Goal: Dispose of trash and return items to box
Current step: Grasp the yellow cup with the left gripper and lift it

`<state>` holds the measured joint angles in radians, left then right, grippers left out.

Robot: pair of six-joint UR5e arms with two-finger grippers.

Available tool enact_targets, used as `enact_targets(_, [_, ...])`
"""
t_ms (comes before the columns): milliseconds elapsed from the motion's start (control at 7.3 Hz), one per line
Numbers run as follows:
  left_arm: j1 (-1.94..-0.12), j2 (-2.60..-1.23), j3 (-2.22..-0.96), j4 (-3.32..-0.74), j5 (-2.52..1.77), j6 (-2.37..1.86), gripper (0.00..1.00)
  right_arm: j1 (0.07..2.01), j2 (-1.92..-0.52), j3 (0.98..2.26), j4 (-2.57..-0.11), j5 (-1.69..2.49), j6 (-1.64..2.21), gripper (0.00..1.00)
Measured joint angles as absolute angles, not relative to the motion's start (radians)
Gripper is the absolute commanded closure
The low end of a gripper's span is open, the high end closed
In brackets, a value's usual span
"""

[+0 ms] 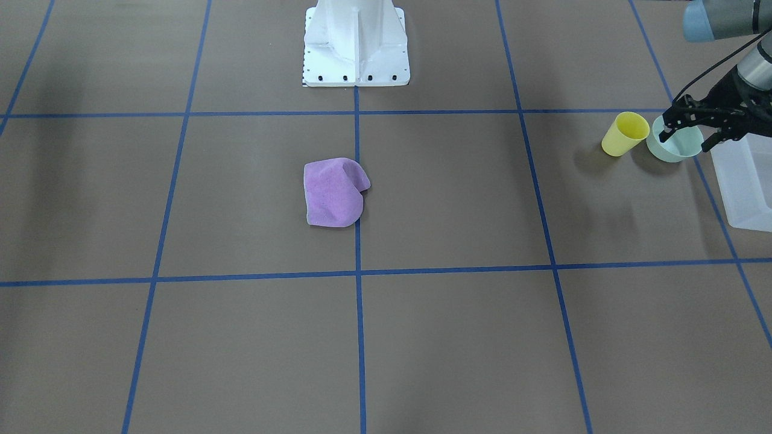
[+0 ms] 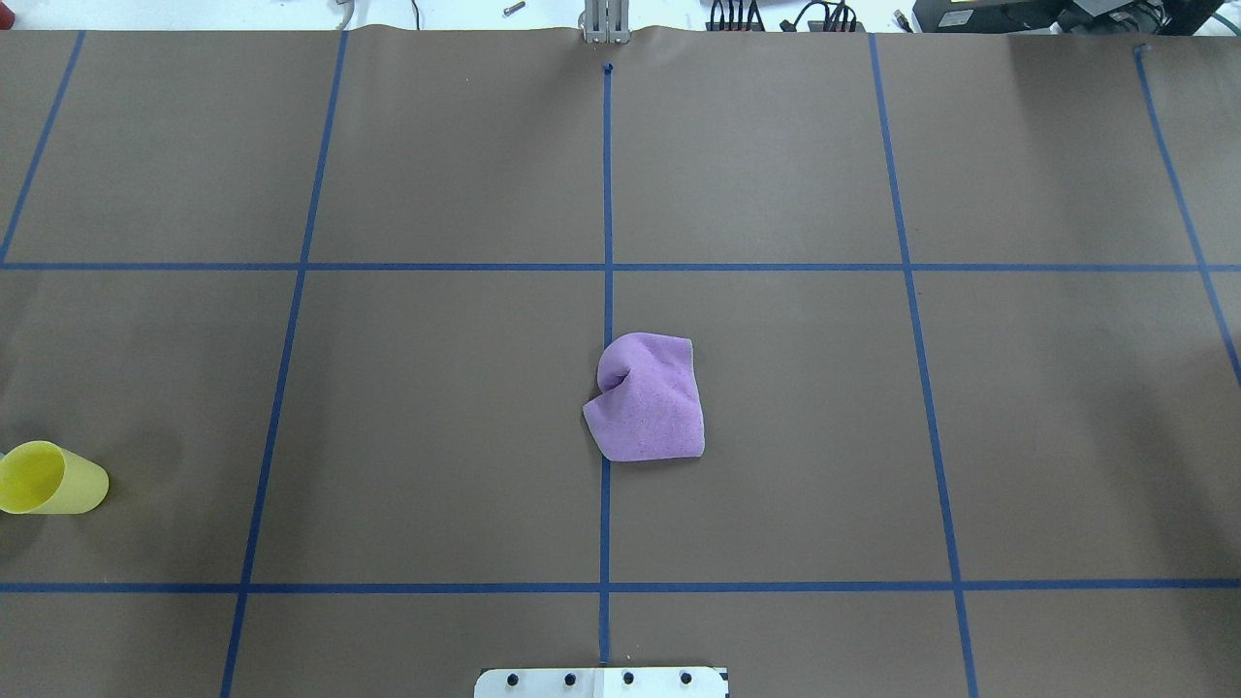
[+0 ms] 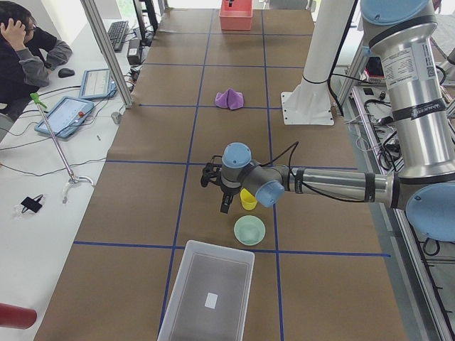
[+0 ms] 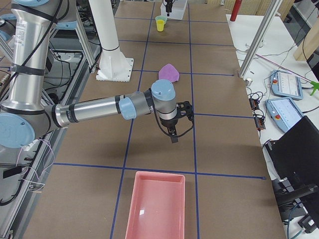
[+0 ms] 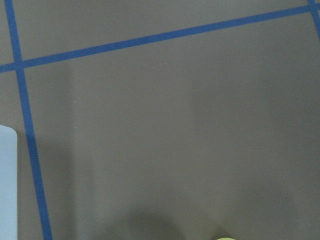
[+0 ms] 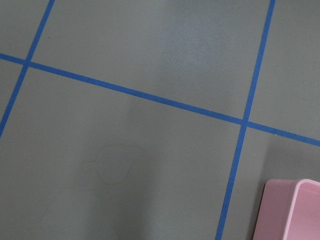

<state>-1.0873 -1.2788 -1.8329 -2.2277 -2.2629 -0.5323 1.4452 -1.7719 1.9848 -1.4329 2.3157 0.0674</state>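
The left tool [image 1: 686, 131], spread open, hangs close by the green bowl [image 1: 677, 150] that sits just beside the box [image 1: 733, 193], likely lining up to lift it in, with the yellow cup [image 1: 624, 134] a little farther from the box; the right tool [image 4: 175, 130] is open too

Overhead and front views opposed, sharing purple cloth [image 1: 335, 193], wrist cameras near tabletop [image 5: 175, 125]

left gripper [image 1: 686, 137] hovers low, jaws spread; right gripper [image 4: 173, 135] hangs pointing down.
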Motion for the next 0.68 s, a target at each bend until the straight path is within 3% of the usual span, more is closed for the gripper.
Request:
enact_targets(137, [-1.054, -1.26, -1.827, -2.263, -2.256, -0.548, 0.03, 1.443, -1.772, 1.984, -1.432, 2.315, 0.067, 0.0])
enact_targets(411, [-1.016, -1.227, -1.824, -2.31, -2.253, -0.556, 0.15, 1.442, -1.772, 1.983, -1.431, 2.314, 0.067, 0.0])
enact_targets(685, [-0.983, -1.219, -1.824, -2.322, -2.252, -0.557, 0.42, 1.442, -1.772, 1.982, -1.431, 2.313, 0.067, 0.0])
